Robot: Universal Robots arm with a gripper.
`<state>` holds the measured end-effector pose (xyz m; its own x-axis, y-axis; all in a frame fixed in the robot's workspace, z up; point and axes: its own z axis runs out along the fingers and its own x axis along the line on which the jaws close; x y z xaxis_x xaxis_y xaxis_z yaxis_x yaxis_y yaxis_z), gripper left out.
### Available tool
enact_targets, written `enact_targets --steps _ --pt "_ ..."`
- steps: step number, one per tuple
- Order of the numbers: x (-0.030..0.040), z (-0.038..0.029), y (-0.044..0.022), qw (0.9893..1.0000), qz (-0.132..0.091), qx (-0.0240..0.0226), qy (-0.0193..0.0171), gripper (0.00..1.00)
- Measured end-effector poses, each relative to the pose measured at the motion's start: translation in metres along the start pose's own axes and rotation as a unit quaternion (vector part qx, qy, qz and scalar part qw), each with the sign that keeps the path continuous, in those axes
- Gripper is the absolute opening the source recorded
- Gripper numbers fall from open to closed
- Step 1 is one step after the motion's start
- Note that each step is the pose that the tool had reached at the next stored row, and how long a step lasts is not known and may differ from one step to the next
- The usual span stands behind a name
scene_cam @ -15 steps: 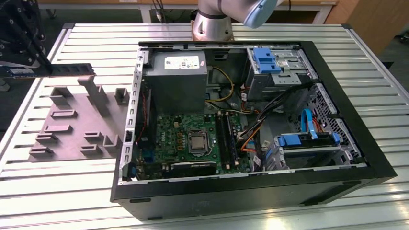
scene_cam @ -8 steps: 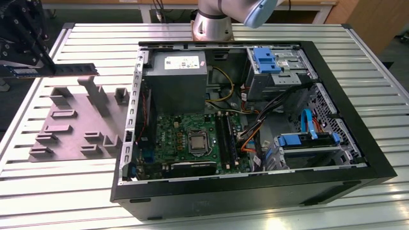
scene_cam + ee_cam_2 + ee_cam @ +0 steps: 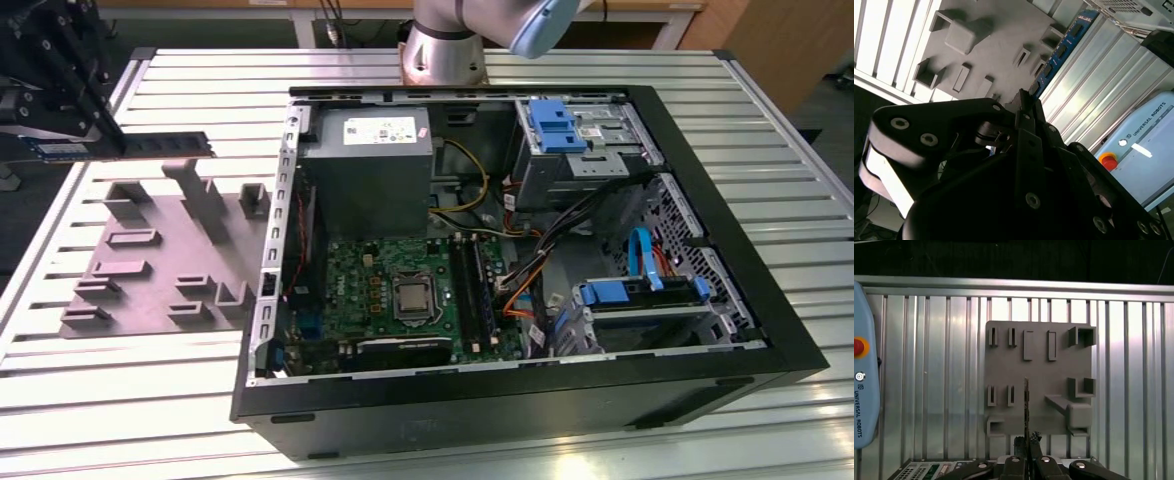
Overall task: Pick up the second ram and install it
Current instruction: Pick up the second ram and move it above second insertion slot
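Though clear of holder [image 3: 150,268], second ram [image 3: 167,145] aloft

Bright overhead light, glare on metal table [image 3: 120,390], claw [image 3: 1026,100] dark, perhaps underexposed.

There's one open black metal computer case [image 3: 534,405], one flat grey plastic holder plate [image 3: 150,268], one thin dark blue-green memory stick [image 3: 134,146], two blue plastic drive brackets [image 3: 558,125] [image 3: 638,292], one grey metal power-supply box [image 3: 363,165], one ribbed aluminium table [image 3: 134,400], one light-blue handheld pendant [image 3: 864,365]
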<state>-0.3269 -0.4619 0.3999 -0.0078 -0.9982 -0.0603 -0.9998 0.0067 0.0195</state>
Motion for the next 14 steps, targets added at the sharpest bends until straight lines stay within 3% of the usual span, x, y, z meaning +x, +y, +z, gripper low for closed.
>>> enact_targets --steps 14 --pt "-0.0001 -0.0002 -0.0122 1.0 0.0 0.0 0.0 0.14"
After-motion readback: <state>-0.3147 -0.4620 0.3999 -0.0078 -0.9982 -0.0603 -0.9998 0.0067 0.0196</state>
